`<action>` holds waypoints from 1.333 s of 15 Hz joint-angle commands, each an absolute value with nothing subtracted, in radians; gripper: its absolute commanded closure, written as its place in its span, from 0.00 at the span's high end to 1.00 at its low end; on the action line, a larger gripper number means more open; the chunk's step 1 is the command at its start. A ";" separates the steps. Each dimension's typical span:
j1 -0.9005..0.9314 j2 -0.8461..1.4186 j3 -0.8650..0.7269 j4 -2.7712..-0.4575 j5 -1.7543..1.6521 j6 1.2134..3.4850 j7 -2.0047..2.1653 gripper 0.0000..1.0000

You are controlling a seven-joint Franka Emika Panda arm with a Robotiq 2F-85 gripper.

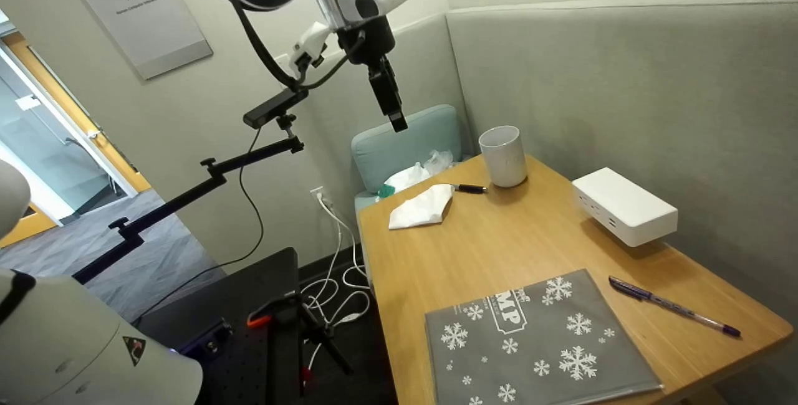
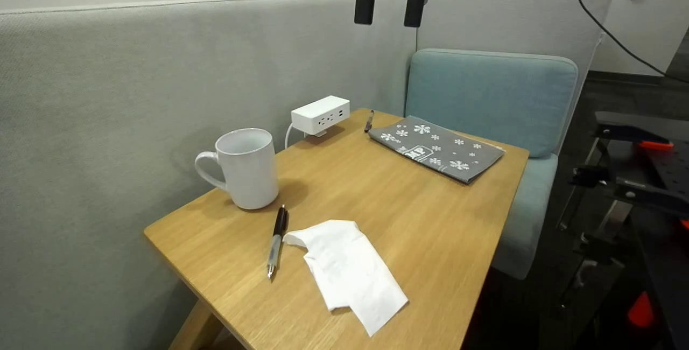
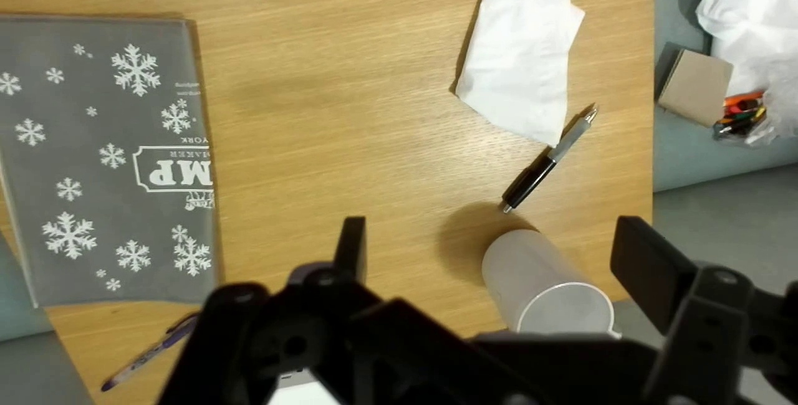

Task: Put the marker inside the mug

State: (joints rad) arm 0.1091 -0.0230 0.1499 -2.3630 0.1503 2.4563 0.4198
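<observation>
The marker, a black and grey pen-like stick, lies on the table by the mug in both exterior views [image 1: 471, 189] [image 2: 277, 239] and in the wrist view [image 3: 530, 182]. A napkin edge lies against it and partly hides it in an exterior view. The pale grey-white mug stands upright in both exterior views [image 1: 504, 159] [image 2: 250, 172] and in the wrist view [image 3: 523, 274], where the gripper hides part of it. Its handle shows in an exterior view. My gripper is open and empty, high above the table, in both exterior views [image 1: 398, 121] [image 2: 389, 13] and the wrist view [image 3: 491, 237].
A white napkin [image 2: 350, 272] lies beside the marker. A white power box [image 1: 623, 205] sits at the table's wall edge. A purple pen [image 1: 673, 306] and a grey snowflake-print packet [image 1: 530, 336] lie farther along the table [image 1: 499, 249]. A padded wall [image 2: 134, 97] stands behind the mug.
</observation>
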 commanded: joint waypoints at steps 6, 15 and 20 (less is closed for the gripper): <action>0.148 0.126 0.158 -2.322 0.116 2.593 0.575 1.00; 0.307 0.481 0.067 -2.143 0.070 2.879 0.851 1.00; 0.342 0.635 0.040 -2.000 0.144 2.851 0.874 1.00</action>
State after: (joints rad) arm 0.3101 0.5534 0.0646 -2.0934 0.1058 2.8637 0.8413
